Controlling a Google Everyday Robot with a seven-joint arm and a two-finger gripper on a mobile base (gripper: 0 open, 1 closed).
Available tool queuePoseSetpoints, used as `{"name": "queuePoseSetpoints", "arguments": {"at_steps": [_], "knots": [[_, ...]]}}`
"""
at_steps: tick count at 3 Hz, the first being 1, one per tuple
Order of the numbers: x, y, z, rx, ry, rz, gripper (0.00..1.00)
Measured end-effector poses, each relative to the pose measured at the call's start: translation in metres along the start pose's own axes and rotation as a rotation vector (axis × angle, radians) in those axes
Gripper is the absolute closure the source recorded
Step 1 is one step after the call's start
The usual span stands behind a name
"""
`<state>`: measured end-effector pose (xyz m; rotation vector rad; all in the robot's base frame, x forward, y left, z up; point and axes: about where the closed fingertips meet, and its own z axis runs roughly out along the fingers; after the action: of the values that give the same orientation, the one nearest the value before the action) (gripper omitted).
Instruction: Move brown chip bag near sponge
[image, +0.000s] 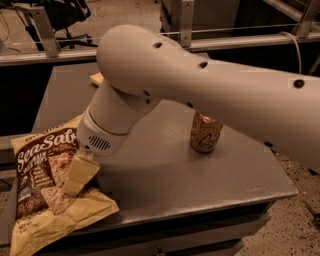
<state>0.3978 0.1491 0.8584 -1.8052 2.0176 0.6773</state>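
The brown chip bag (42, 185) lies flat at the table's front left corner, hanging over the edge, with white "Sea Salt" script showing. My gripper (77, 175) is low over the bag's right half, touching or just above it. The big white arm (200, 85) reaches in from the right and hides the gripper's far side. A corner of the pale yellow sponge (97, 78) shows at the back of the table, mostly hidden behind the arm.
A brown-gold drink can (205, 133) stands right of the table's middle, its top hidden by the arm. The grey table (200, 175) drops off at the front and right edges. Metal rails and a chair stand behind.
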Motion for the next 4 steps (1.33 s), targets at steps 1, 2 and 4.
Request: {"name": "queuePoseSetpoints", "arguments": {"at_steps": [1,2,4], "knots": [[0.002,-0.002,-0.005,0.011,0.008,0.007,0.65],[0.008,-0.023,-0.040,0.084,-0.002,0.021,0.88],[0.026,-0.077,-0.129,0.289,-0.059,0.109,1.00]]}}
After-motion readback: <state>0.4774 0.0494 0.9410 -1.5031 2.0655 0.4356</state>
